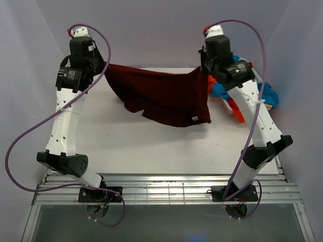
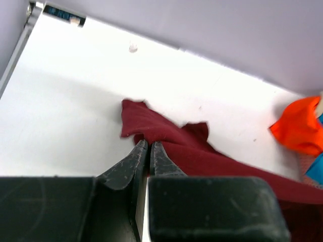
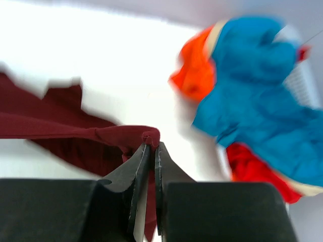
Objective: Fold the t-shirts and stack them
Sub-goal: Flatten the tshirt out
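Shirt in left gripper, right gripper

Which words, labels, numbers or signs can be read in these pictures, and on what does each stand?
No text can be read.
White tag on the maroon t-shirt: too small to read.
Pale marks on the left arm, on its black housing: too small.
Dark strip at the table corner: blurred.

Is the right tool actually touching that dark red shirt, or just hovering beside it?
Touching. The right wrist view shows the right tool pinched shut on a bunched edge of the maroon t-shirt, with cloth squeezed between its tips.
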